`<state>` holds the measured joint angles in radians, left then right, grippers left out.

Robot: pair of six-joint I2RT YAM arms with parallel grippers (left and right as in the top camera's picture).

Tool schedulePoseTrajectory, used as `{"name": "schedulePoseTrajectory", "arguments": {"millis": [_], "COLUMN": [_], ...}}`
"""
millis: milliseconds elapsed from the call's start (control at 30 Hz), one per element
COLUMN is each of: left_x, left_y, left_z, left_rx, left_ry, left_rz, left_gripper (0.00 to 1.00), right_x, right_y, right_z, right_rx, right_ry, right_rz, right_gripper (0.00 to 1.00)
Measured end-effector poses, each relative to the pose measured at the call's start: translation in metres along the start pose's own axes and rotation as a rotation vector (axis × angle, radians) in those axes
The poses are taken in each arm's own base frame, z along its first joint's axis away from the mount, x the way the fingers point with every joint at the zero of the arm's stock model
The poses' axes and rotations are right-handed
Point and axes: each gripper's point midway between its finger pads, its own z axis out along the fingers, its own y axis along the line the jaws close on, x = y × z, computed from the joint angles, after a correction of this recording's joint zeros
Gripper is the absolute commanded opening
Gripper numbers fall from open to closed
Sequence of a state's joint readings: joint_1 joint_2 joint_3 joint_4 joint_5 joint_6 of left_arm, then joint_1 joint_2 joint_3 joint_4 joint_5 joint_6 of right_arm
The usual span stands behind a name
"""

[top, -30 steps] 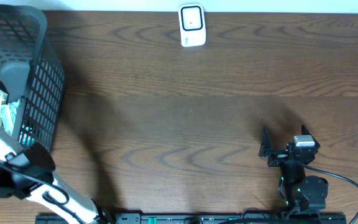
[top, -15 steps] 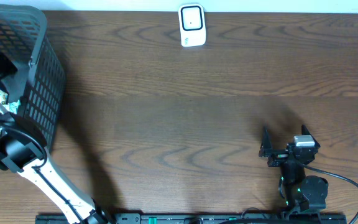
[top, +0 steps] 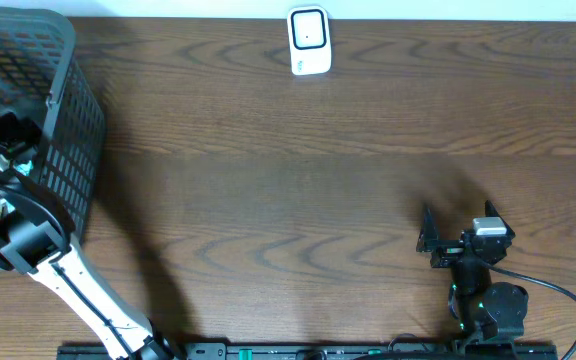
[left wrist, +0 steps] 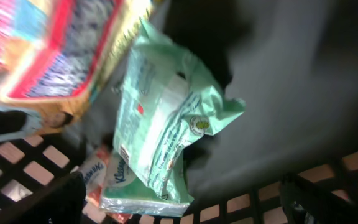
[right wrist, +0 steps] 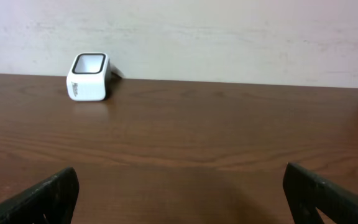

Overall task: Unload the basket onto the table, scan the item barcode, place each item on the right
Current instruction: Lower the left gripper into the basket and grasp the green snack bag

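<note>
The right pincer [right wrist: 179, 183] rests near the front of the bench [top: 268, 200], its jaws apart, just as a second ago. To the left, the left arm [top: 28, 245] has swung deeper into the grey basket [top: 73, 130] and now covers the packets that showed there before. The left pincer [left wrist: 179, 202] hangs wide apart and empty over a green wipes pack [left wrist: 166, 124], a tissue pack [left wrist: 138, 190] and a colourful snack bag [left wrist: 48, 50]. The white scanner [top: 308, 42] stands unmoved at the far edge.
</note>
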<state>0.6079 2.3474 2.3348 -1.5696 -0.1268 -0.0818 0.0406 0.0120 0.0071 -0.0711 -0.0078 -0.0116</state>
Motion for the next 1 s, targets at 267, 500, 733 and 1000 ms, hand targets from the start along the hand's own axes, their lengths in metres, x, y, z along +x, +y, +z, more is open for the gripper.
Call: {"name": "schedulePoseTrajectory", "arguments": {"millis": [267,500,733,1000], "left_x": [0.02,0.012,0.003,0.003], "left_y": [0.002,0.017,0.027,0.022], "left_z": [0.033,0.058,0.062,0.062], "left_rx": [-0.019,-0.011,-0.006,0.02], "left_ry": [0.115,0.108,0.075,0.077], "left_rz": [0.011,-0.041,-0.128,-0.154], "left_gripper": [0.97,0.97,0.89,0.89], "right_x": [0.0,0.0,0.0,0.0], "right_y": [0.0,0.0,0.0,0.0], "right_z": [0.0,0.0,0.0,0.0], "right_rx": [0.0,0.0,0.0,0.0], "right_ry": [0.0,0.0,0.0,0.0], "right_rz": [0.0,0.0,0.0,0.0], "right_gripper": [0.99,0.99,0.99,0.99]}}
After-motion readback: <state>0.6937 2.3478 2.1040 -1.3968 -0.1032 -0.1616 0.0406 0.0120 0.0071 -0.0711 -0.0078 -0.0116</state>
